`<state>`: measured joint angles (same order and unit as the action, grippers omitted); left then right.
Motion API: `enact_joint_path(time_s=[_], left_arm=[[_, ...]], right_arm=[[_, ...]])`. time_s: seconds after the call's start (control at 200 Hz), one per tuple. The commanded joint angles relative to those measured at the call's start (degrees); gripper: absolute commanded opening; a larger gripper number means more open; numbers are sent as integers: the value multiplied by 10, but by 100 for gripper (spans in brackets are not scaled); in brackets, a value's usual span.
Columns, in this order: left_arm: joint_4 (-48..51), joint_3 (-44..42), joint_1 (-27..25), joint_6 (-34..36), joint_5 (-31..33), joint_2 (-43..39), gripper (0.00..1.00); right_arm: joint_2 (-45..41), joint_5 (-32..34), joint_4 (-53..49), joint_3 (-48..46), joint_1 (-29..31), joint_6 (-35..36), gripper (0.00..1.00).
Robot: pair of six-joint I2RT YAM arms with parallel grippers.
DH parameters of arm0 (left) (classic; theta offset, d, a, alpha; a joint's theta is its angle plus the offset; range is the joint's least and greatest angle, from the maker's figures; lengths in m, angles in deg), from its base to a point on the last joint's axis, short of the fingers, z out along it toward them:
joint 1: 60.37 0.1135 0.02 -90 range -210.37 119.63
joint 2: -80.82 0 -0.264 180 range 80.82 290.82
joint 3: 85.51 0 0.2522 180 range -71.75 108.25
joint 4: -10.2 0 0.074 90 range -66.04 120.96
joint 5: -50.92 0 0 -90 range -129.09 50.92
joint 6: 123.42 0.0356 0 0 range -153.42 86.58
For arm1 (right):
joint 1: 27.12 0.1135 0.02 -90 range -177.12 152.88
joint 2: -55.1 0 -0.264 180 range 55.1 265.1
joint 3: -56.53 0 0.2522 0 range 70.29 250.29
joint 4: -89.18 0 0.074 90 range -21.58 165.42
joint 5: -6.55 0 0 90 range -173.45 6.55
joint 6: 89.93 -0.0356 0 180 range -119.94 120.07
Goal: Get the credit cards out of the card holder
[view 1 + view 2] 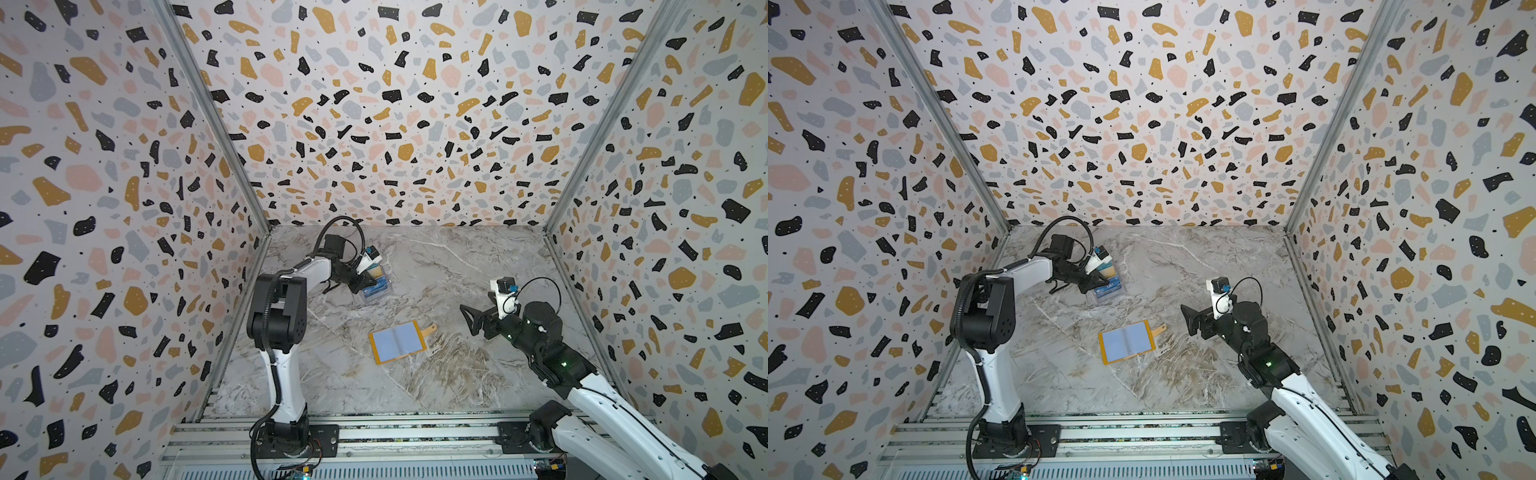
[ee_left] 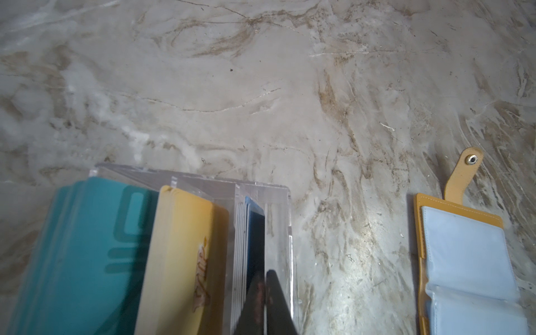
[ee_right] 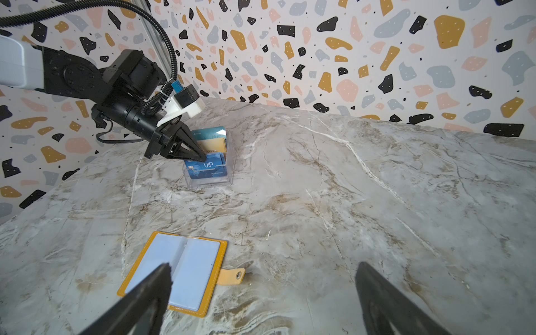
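The card holder [image 1: 397, 341] [image 1: 1127, 341] [image 3: 177, 275] lies open and flat on the marble table, mustard-yellow with pale blue sleeves and its snap tab out to one side. No card shows in its sleeves. The credit cards stand in a clear tiered box [image 3: 208, 182]: a teal card [image 2: 87, 246], a gold card [image 2: 179, 246] and a blue VIP card [image 3: 206, 169]. My left gripper [image 1: 360, 286] [image 2: 265, 290] [image 3: 203, 159] reaches into the front tier, jaws pinched on the blue card's top edge. My right gripper [image 1: 467, 321] [image 3: 264, 265] hovers open, to the right of the card holder.
The clear box [image 1: 384, 291] stands at the back left of the table, well clear of the left wall. Patterned walls close the table in on three sides, and a metal rail with both arm bases runs along the front.
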<state>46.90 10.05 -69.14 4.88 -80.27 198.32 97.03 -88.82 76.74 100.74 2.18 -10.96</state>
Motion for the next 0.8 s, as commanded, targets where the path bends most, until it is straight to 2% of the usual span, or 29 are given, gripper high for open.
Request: enact_joint_path(time_s=[0.0, 0.476, 0.656, 0.796], left_arm=[[-3, 9, -4, -3, 10, -2, 13], [-11, 1, -7, -13, 7, -34, 22], [-22, -6, -7, -26, 23, -57, 25], [-52, -25, -7, -45, 60, -89, 28]], right_arm=[[-9, -1, 10, -1, -1, 4, 99], [-8, -1, 13, -2, -1, 4, 99], [-5, 7, 12, 1, -2, 1, 99], [4, 25, 7, 11, -1, 0, 99]])
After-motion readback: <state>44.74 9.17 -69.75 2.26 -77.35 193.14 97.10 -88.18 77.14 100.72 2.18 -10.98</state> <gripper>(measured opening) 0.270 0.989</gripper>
